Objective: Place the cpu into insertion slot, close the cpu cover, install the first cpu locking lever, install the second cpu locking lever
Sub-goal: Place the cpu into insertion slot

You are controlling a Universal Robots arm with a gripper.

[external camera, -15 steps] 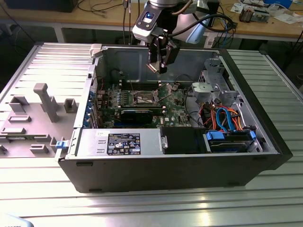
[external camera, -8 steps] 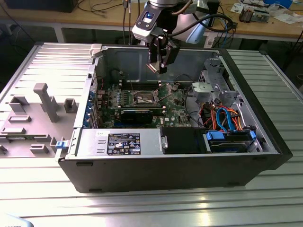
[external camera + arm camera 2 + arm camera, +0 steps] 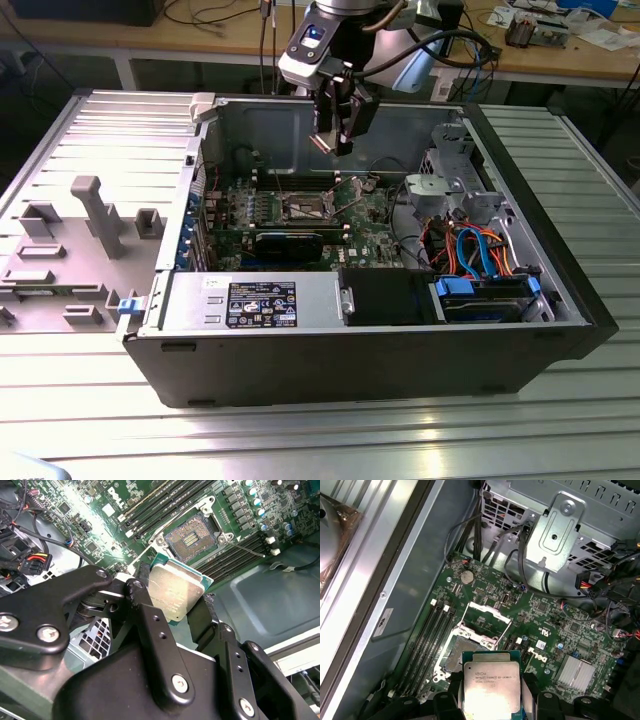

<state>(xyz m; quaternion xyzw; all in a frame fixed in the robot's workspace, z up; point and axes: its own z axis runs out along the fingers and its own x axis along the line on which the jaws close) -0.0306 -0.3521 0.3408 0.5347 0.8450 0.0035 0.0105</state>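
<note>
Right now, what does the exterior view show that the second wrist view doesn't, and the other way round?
Exterior view: the whole open computer case on the slatted table, with blue and orange cables inside. Second wrist view: the cpu clamped in the gripper, silvery top showing. Both: the green motherboard and the uncovered insertion slot beneath the gripper.

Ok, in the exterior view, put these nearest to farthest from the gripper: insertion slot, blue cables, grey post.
1. insertion slot, inside the case, below the gripper
2. blue cables, in the case, the exterior view's right
3. grey post, outside the case, the exterior view's left
</note>
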